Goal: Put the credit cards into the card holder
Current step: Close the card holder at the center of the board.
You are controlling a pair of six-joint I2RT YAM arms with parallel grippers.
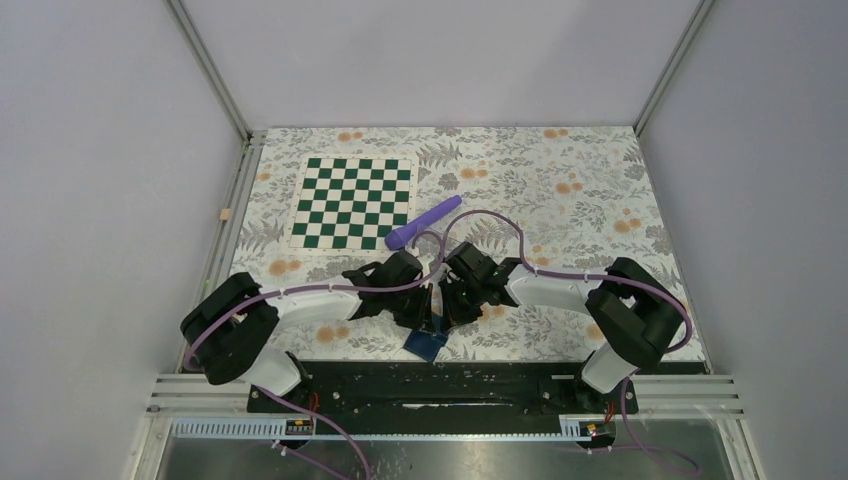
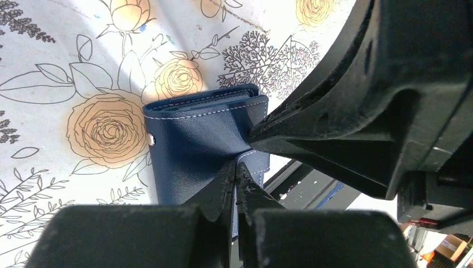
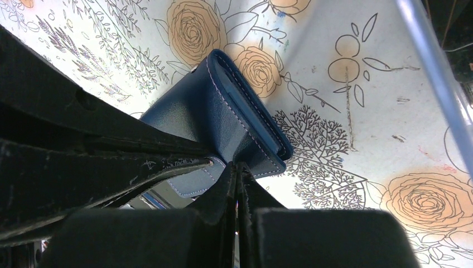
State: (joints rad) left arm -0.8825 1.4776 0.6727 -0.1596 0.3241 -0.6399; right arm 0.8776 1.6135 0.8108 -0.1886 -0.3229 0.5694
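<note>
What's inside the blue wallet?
Only a paler blue lining edge shows between the wallet's covers. It is folded nearly shut, so whether cards are inside cannot be seen.

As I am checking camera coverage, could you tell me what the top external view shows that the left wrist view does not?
Only the top external view shows the green-and-white chequered mat and the purple cylindrical object by its corner. Only the left wrist view shows the white stitching on the navy-blue folding card holder and the left gripper shut on its near edge. Both show that card holder and the floral-printed tablecloth.
</note>
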